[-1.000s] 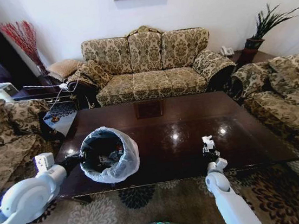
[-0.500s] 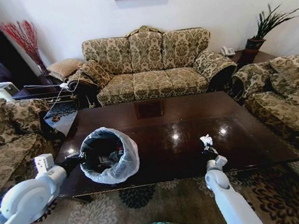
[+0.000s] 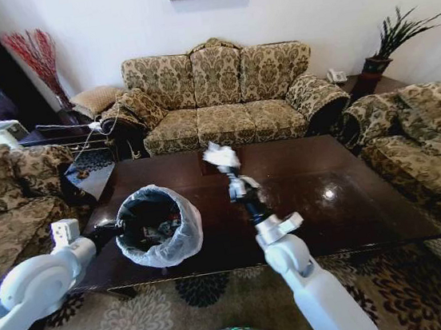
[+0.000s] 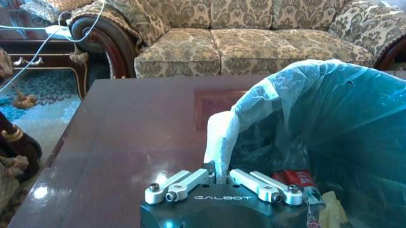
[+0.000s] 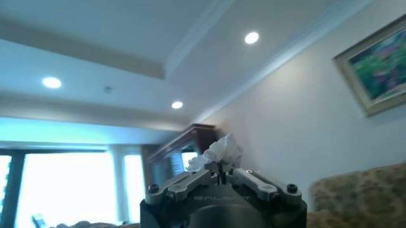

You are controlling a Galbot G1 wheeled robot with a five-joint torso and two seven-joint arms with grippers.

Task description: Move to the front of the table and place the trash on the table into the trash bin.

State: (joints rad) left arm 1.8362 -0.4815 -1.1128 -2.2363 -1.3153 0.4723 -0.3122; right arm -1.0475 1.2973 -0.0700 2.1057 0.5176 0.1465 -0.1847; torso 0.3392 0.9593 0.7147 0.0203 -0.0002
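Note:
The trash bin (image 3: 157, 225), black with a white bag over its rim, stands on the left part of the dark table (image 3: 325, 168). My left gripper (image 3: 118, 226) is shut on the bin's near-left rim; in the left wrist view the left gripper (image 4: 219, 173) pinches the bag's edge (image 4: 219, 137). A red-labelled bottle (image 4: 295, 178) lies inside the bin. My right gripper (image 3: 228, 170) is raised above the table's middle, to the right of the bin, shut on a crumpled white tissue (image 3: 220, 156). In the right wrist view the tissue (image 5: 219, 152) sticks out of the right gripper (image 5: 220, 175).
A patterned sofa (image 3: 220, 92) stands behind the table, with armchairs at the left (image 3: 7, 199) and right (image 3: 435, 139). A side table with cables (image 3: 72, 135) is at the far left. Patterned carpet (image 3: 144, 327) lies before the table's front edge.
My right arm has swung up and to the left from the table's front edge, carrying the tissue high over the table's middle. The left arm and the bin have hardly moved.

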